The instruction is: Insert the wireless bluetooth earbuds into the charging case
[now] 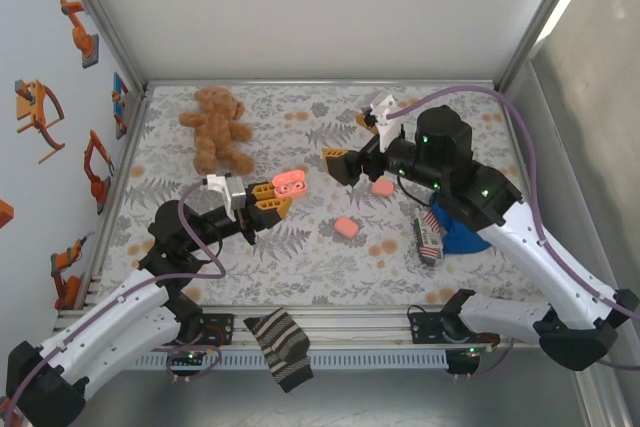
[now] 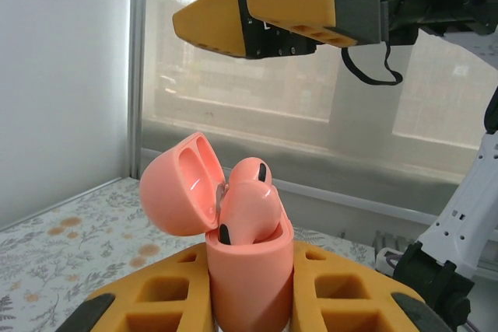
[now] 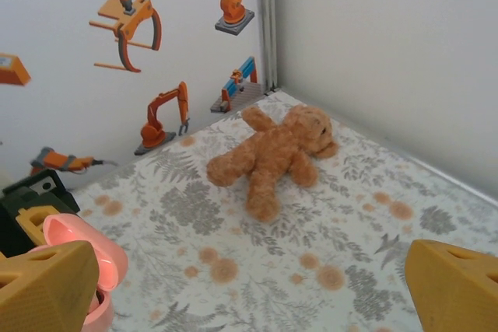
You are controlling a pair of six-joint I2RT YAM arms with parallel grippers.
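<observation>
the charging case [image 2: 249, 285] stands upright, clamped in the left end effector [image 1: 272, 197] left of centre in the top view, its lid [image 2: 183, 188] tipped back. the earbuds [image 2: 247, 204] sit in its wells and seem slightly proud of the rim, so a light, straight-down press should seat them; a sideways nudge could tip them out. the right end effector [image 1: 338, 167] hovers just right of the case, jaws wide apart, its arm reaching in from the right edge.

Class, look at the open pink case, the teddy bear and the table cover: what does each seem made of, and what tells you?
The case looks like hard glossy plastic: light glints on its smooth lid. The teddy bear is plush fabric with a fuzzy brown pile. The cover is probably matt printed cloth, with a floral pattern.
</observation>
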